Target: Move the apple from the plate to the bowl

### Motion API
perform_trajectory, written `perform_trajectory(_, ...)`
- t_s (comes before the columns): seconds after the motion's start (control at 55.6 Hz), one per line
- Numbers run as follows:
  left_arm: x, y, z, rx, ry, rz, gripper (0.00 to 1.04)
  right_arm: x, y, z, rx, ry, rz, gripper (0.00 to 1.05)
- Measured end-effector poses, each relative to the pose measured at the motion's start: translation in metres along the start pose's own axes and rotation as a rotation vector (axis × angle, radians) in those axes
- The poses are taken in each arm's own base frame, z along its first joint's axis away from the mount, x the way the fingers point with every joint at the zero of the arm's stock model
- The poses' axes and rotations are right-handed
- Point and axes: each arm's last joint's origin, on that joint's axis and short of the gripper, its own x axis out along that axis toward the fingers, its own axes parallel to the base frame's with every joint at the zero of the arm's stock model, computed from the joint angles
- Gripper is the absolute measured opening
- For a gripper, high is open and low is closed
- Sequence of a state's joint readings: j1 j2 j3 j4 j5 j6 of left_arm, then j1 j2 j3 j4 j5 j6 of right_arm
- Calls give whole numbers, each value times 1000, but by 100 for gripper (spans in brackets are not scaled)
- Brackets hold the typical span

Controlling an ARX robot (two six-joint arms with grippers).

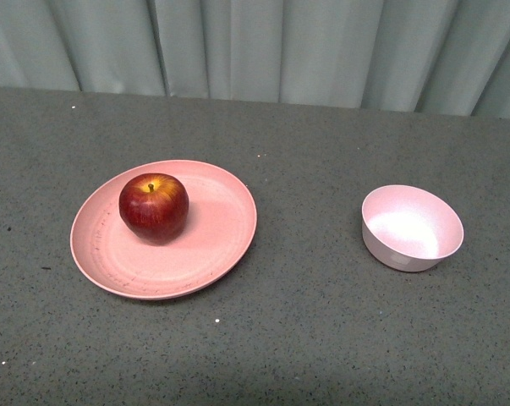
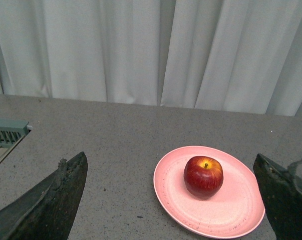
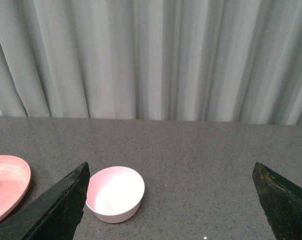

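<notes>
Left claw point(image 2: 169, 156) and right claw point(image 3: 170, 165) both gape wide, holding nothing. Nothing is done yet: the apple point(image 1: 154, 207) sits on the plate point(image 1: 212, 241) at centre-left of the front view. The bowl point(image 1: 412, 228), at right on the desk point(image 1: 305, 338), waits empty.

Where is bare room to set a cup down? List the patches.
Free: the grey table strip between the plate and the bowl; the band behind both, up to the curtain; the near edge in front. Taken: the plate's left half, under the apple.
</notes>
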State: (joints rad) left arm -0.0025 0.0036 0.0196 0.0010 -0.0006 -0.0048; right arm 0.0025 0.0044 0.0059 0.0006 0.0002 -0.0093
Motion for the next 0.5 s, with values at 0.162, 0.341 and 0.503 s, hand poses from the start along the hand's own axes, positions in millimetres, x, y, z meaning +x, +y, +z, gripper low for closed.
perform_trajectory(0.162, 0, 0, 0, 0, 0, 0, 98, 0, 0, 0, 0, 0, 0, 95)
perform_trajectory(0.341, 0, 0, 0, 0, 0, 0, 98, 0, 0, 0, 0, 0, 0, 95)
perform_trajectory(0.503, 0, 0, 0, 0, 0, 0, 98, 0, 0, 0, 0, 0, 0, 95)
